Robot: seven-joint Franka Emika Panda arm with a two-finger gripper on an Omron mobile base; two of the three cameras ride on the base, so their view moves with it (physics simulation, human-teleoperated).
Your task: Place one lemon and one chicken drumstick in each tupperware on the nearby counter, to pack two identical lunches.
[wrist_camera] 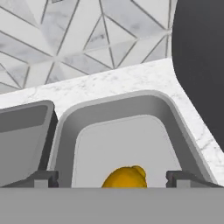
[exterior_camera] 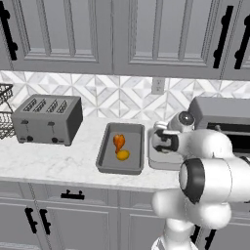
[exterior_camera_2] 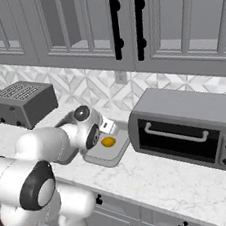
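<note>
Gripper [wrist_camera: 112,178]: you have it spread wide and empty above the right tupperware [wrist_camera: 65,140], near the worktop's [exterior_camera: 58,161] back edge.
Right tupperware: lemon [wrist_camera: 124,177] lies inside; drumstick lacking.
Left tupperware [exterior_camera: 105,151]: lemon [exterior_camera: 123,155] and drumstick [exterior_camera: 118,142] together; judged complete.

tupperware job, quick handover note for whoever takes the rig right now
Gripper: open, holding nothing, over the right tupperware.
Left tupperware: chicken drumstick and lemon both in, done.
Right tupperware: second lemon lies in it between the fingertips; no drumstick seen there.
Left to do: fetch a drumstick for the right tupperware on the counter.
</note>
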